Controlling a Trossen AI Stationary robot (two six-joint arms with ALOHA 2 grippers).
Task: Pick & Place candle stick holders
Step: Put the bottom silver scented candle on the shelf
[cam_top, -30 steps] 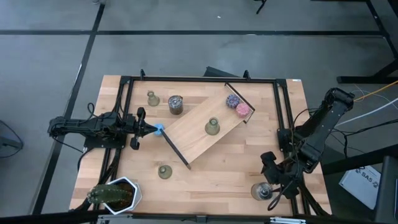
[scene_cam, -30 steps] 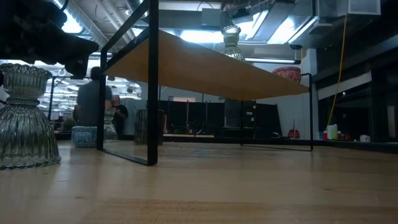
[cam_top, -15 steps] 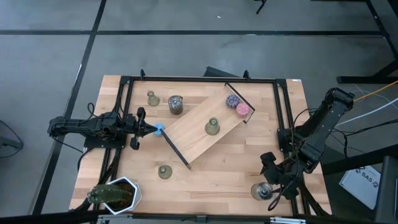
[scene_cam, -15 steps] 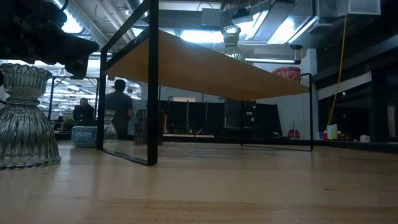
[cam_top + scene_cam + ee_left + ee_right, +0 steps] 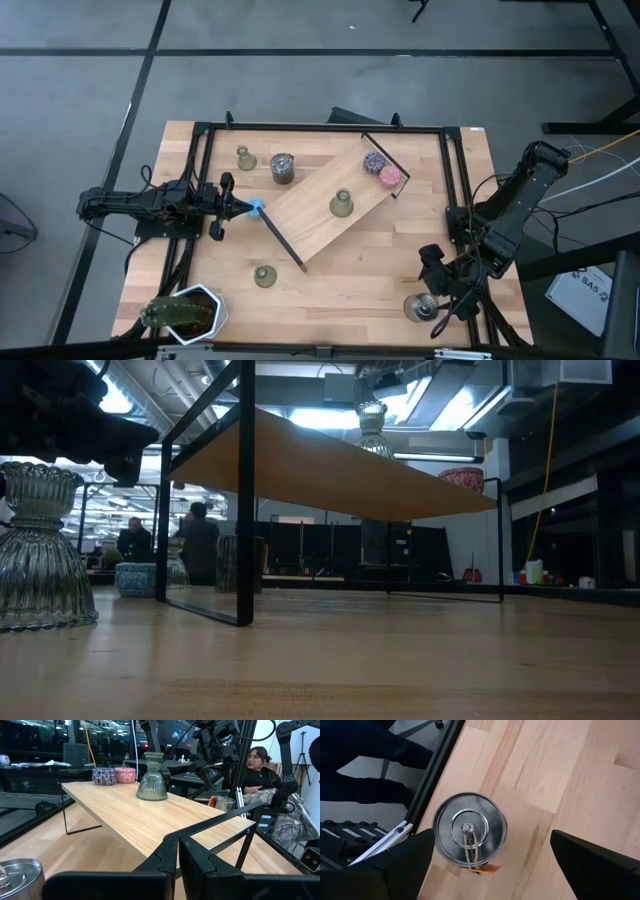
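I see one candle stick holder (image 5: 342,204) standing upright on the raised wooden shelf (image 5: 310,215), near its middle. A second holder (image 5: 245,158) stands on the table off the shelf's far left, beside a silver tin (image 5: 282,168). A third holder (image 5: 265,275) sits on the table just off the shelf's near corner. My left gripper (image 5: 243,207) is clenched, empty, at the shelf's left corner. My right gripper (image 5: 432,297) hangs released over another tin (image 5: 469,836), well apart from the shelf.
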